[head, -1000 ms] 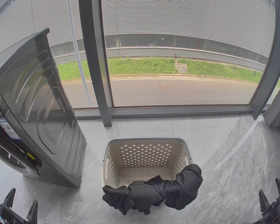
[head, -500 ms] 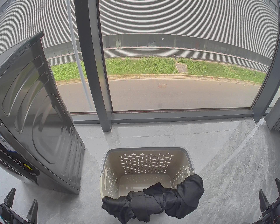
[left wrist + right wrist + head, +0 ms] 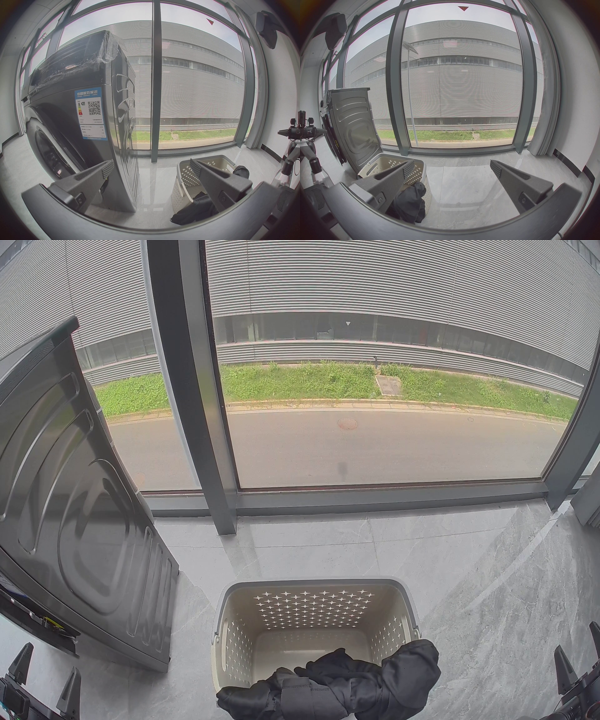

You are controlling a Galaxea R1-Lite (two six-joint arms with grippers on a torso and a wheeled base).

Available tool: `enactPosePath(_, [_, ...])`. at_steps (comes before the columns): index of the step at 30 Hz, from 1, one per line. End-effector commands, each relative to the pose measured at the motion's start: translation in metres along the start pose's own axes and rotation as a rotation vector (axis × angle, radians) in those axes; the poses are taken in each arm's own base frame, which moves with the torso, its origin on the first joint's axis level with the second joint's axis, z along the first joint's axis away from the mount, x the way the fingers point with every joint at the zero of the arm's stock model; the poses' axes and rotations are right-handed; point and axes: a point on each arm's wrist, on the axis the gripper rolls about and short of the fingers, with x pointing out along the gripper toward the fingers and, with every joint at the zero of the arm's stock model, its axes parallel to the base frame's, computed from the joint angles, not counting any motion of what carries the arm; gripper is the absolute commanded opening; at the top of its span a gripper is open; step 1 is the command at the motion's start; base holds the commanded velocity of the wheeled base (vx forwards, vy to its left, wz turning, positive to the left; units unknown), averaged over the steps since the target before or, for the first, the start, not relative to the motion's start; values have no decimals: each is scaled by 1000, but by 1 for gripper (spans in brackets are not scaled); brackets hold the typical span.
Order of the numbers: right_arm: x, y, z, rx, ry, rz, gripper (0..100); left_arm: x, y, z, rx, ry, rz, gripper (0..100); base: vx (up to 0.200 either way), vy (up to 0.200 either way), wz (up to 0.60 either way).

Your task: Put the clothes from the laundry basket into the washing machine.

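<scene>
Head view: one laundry basket (image 3: pixel 312 582) stood on the floor (image 3: pixel 487 590). One black garment (image 3: pixel 350 687) hung over its near rim, and one washing machine (image 3: pixel 75 521) stood to its left. The left pincer (image 3: pixel 50 662) and right pincer (image 3: pixel 576 640) flanked the basket. The camera had shifted since the earlier frame, and the garment lay as before.

Left wrist view: the left pincer was wide apart and empty.

Right wrist view: the right pincer was wide apart, touching nothing.

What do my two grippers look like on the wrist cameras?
They are a matching pair. The left gripper and the right gripper each have two dark grey, wedge-shaped fingers that taper to a point. Each tip has a small ribbed pad on its inner face, and there is a round hole near each finger's base. Both are mounted on a broad, curved grey base.
</scene>
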Motion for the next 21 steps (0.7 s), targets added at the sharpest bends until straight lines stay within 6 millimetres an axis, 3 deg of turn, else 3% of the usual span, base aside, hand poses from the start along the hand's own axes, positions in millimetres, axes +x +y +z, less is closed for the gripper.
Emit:
enactPosePath(1, [1,0,-5,0,8,0,100,0,0,-5,0,0,0,100,0,0,0])
enactPosePath(6, [1,0,-5,0,8,0,100,0,0,-5,-2,0,1,100,120,0,0])
enactPosePath(21, [1,0,-5,0,8,0,100,0,0,-5,0,0,0,100,0,0,0])
